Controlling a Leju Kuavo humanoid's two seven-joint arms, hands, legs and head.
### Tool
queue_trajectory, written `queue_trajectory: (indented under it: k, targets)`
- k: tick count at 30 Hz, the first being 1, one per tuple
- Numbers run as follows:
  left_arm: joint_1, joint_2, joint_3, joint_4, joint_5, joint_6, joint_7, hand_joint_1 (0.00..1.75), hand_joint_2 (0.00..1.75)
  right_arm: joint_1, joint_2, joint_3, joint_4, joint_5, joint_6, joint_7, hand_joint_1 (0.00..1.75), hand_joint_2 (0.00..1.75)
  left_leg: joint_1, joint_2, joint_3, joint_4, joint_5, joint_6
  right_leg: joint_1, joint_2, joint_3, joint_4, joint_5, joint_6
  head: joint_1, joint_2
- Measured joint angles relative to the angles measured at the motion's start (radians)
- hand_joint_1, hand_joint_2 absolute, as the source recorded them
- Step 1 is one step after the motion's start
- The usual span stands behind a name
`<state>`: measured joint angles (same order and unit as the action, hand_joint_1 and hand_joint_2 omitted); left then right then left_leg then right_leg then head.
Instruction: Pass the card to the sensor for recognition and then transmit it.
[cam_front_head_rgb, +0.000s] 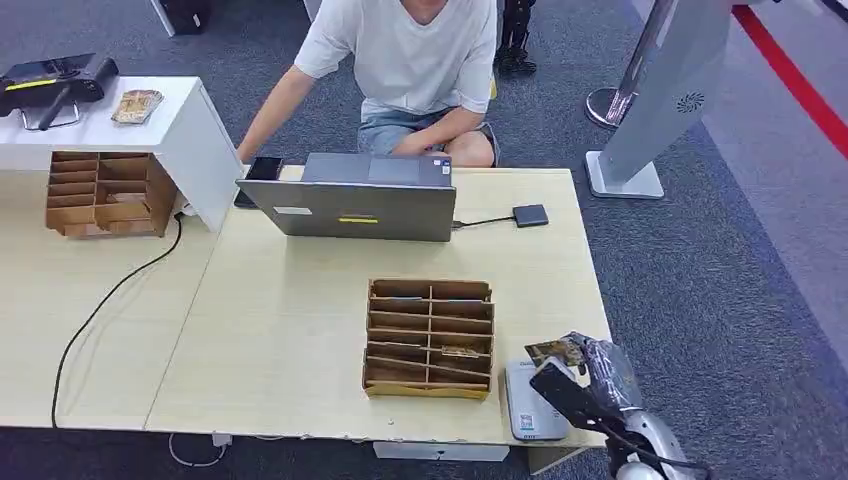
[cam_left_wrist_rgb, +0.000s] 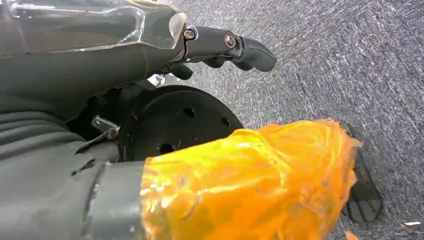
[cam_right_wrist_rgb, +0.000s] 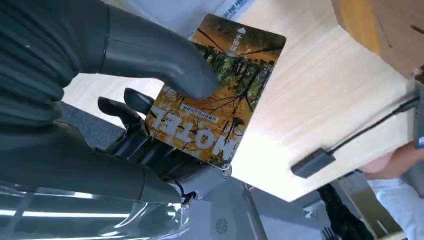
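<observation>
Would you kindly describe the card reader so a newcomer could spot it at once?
Start at the long wooden table and go to its near right corner. Right of the cardboard slot organizer lies a flat white box, the card reader, beneath the right hand holding the card.

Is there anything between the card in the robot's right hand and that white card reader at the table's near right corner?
Nothing visible blocks it. The right hand holds the card just above and beside the white sensor box. The cardboard organizer stands off to the side, out of the path.
</observation>
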<state>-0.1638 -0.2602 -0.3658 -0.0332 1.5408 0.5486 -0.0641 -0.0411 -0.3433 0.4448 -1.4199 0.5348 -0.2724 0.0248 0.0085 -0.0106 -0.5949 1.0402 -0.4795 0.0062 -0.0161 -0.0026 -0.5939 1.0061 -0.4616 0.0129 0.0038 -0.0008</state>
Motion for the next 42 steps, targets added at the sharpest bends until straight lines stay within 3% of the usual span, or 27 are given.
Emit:
queue_trajectory:
  k: [15, 22, 30, 42]
  targets:
    - [0.0, 0.0, 0.0, 0.0, 0.0, 0.0, 0.0, 0.0, 0.0, 0.0, 0.024, -0.004, 0.0, 0.003, -0.005, -0.003, 1.75, 1.75, 0.0, 0.0, 0.0, 0.0, 0.0, 0.0, 0.0, 0.0, 0.0, 0.0, 0.0, 0.0, 0.0, 0.0]
    - [0.0, 0.0, 0.0, 0.0, 0.0, 0.0, 0.0, 0.0, 0.0, 0.0, 0.062, -0.021, -0.025, 0.084, -0.128, -0.053, 1.75, 1.75, 0.0, 0.0, 0.0, 0.0, 0.0, 0.0, 0.0, 0.0, 0.0, 0.0, 0.0, 0.0, 0.0, 0.0]
    - [0.0, -0.001, 0.0, 0.0, 0.0, 0.0, -0.009, 0.0, 0.0, 0.002, 0.14, -0.035, -0.11, 0.213, -0.308, -0.132, 1.75, 1.75, 0.0, 0.0, 0.0, 0.0, 0.0, 0.0, 0.0, 0.0, 0.0, 0.0, 0.0, 0.0, 0.0, 0.0]
    - [0.0, -0.005, 0.0, 0.0, 0.0, 0.0, -0.04, 0.0, 0.0, 0.034, 0.185, -0.064, -0.202, 0.28, -0.383, -0.152, 1.75, 1.75, 0.0, 0.0, 0.0, 0.0, 0.0, 0.0, 0.0, 0.0, 0.0, 0.0, 0.0, 0.0, 0.0, 0.0]
